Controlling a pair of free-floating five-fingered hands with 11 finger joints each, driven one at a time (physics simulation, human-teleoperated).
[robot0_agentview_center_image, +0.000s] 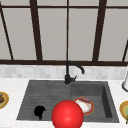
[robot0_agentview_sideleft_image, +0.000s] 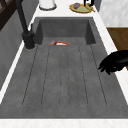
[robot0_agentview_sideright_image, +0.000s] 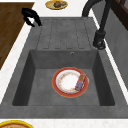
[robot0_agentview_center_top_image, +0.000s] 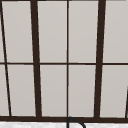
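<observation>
- One black hand, the left hand (robot0_agentview_center_image: 39, 111), hangs over the ribbed grey draining board (robot0_agentview_center_image: 42, 96) near the front edge of the dark grey stone sink (robot0_agentview_center_image: 106, 100); from the left side (robot0_agentview_sideleft_image: 115, 62) and the right side (robot0_agentview_sideright_image: 31, 16) it reaches in from the counter's front rim.
- Its fingers are bent downward in a loose curl, thumb apart from them, with nothing between them and nothing touched.
- A large glossy red ball (robot0_agentview_center_image: 67, 115) fills the foreground of the front view, in front of the sink's front edge and just right of the hand.
- In the deep basin lies a round white plate with an orange-red rim (robot0_agentview_sideright_image: 70, 82), a small purplish oblong item (robot0_agentview_sideright_image: 80, 82) resting on its faucet side; the plate is well apart from the hand.
- A black curved faucet (robot0_agentview_center_image: 71, 71) stands on the back rim between board and basin.
- Yellow-rimmed plates sit on the white counter at the far left (robot0_agentview_center_image: 3, 99) and far right (robot0_agentview_center_image: 124, 109).
- A dark-framed window (robot0_agentview_center_top_image: 67, 60) spans the wall above.
</observation>
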